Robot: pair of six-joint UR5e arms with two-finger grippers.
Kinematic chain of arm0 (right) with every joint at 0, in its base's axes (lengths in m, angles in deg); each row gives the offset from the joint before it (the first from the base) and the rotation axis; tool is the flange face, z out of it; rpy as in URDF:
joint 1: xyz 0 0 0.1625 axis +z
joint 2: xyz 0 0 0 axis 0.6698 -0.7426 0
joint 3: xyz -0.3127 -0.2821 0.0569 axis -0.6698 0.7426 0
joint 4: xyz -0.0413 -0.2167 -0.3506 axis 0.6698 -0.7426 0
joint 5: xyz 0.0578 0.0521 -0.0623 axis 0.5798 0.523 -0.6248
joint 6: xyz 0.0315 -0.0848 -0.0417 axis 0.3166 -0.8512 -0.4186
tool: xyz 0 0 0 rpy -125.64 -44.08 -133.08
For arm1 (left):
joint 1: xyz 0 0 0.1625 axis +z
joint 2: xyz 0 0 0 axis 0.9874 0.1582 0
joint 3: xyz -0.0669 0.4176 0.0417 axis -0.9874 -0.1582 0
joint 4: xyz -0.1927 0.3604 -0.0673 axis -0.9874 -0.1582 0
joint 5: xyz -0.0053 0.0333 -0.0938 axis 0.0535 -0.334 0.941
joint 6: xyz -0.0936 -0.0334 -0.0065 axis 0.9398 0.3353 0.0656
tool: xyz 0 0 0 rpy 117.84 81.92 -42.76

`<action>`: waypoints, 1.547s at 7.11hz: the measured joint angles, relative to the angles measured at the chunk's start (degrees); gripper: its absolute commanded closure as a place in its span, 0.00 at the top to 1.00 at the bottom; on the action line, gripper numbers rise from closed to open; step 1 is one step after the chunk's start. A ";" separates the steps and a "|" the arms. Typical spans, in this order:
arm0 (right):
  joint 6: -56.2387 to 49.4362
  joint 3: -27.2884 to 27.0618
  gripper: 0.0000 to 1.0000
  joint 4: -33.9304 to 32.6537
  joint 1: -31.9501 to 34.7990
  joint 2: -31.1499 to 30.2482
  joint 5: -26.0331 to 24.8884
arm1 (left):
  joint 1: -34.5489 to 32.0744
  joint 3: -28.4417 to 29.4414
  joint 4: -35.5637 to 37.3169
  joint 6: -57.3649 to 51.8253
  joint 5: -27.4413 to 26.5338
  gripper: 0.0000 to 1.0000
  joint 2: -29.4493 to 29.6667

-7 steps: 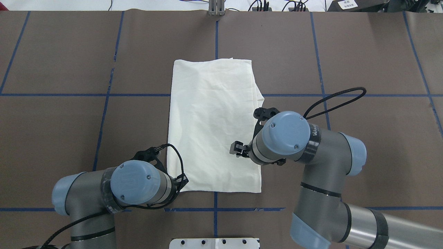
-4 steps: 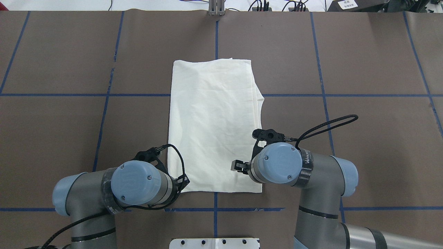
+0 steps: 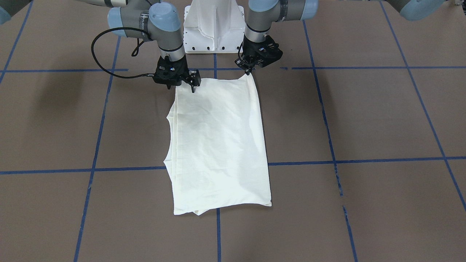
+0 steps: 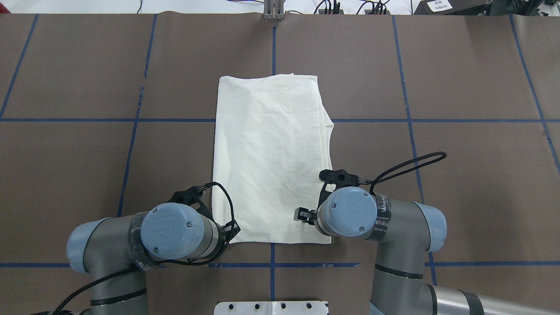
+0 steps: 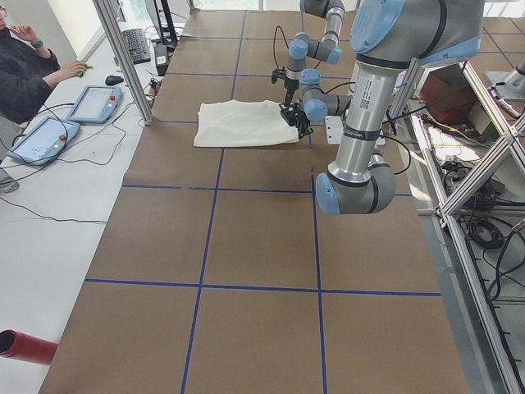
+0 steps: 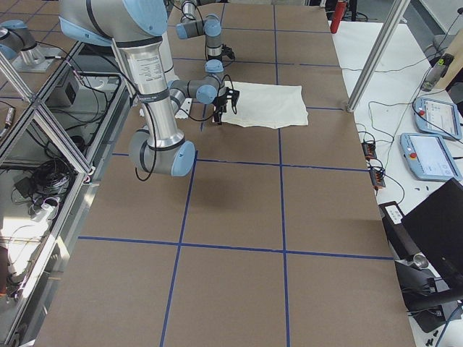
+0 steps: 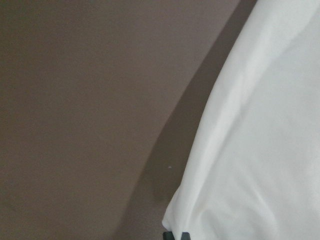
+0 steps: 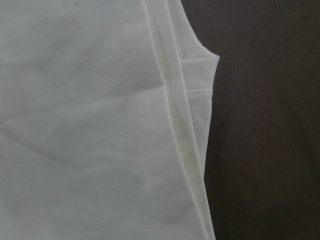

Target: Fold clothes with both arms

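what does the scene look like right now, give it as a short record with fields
shirt: cream, plain side up, folded into a long rectangle, lying on the table
left end effector: at the shirt corner nearest the robot on its left, looks shut on it, corner slightly raised
right end effector: low over the other corner nearest the robot, looks open, holding nothing
folded edges: stacked layers show along the shirt's right side
table: brown, with a blue tape grid

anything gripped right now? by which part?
The T-shirt, by its robot-side left corner: the left gripper looks pinched on it. The right gripper is open over the other robot-side corner, gripping nothing.
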 measured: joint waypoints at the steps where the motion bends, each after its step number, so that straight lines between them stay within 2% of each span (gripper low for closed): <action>1: 0.01 0.22 0.85 0.01 -0.04 0.10 0.01 | 0.03 0.00 0.00 0.00 0.00 0.00 -0.02; 4: -0.05 0.27 0.46 0.01 -0.08 0.36 0.08 | -0.03 0.00 -0.05 0.00 0.00 0.00 -0.09; 5: -0.09 0.26 0.21 0.04 -0.08 0.40 0.08 | -0.03 0.00 -0.07 0.00 0.00 0.00 -0.11; 6: -0.13 0.21 0.04 0.02 -0.07 0.45 0.12 | 0.00 0.00 -0.08 0.00 0.00 0.00 -0.15; 7: -0.19 0.20 0.00 0.03 -0.04 0.50 0.24 | 0.01 0.00 -0.07 0.00 0.00 0.00 -0.18; 11: -0.34 -0.09 0.00 0.01 0.67 1.17 0.85 | -0.01 0.00 -0.08 0.00 0.00 0.00 -0.24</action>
